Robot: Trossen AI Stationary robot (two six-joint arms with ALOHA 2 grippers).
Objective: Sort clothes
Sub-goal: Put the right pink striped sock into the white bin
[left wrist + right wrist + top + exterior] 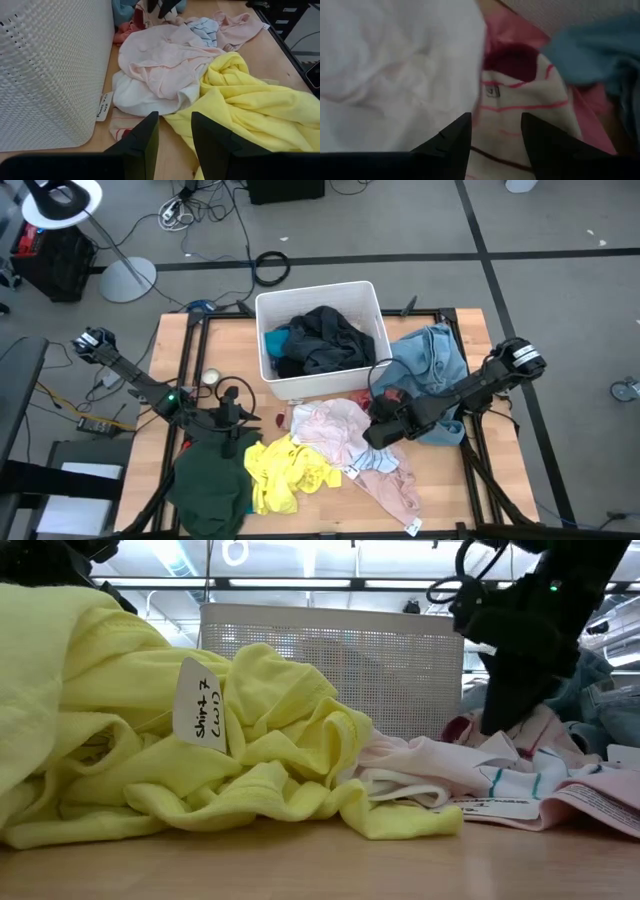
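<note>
Right gripper: right gripper (372, 432) hangs low over the pale pink garment (335, 425) in front of the bin; its jaws stand parted with nothing between them, the fingertips (452, 137) just above a cream striped piece (520, 107).
Left gripper: left gripper (250, 420) sits near the table's left side, just beside the yellow garment (285, 470); its fingers (145, 137) are apart and hold nothing, pointing toward the pink pile.
Yellow garment: crumpled on the wooden table (440, 480) near the front edge, touching the pink garment on one side and the dark green garment (210, 480) on the other; a paper tag (200, 705) with handwriting hangs on it.
Dark green garment: spread at the table's front left corner, partly over the edge.
Pink garment: heaped between the yellow garment and the light blue denim garment (430, 365), with a white piece (140, 100) beneath it beside the bin wall.
Light blue denim garment: bunched on the right side of the table, under the right arm.
White bin: white perforated bin (275, 310) stands at the back middle of the table, holding dark garments (325, 340) and a bit of teal fabric.
</note>
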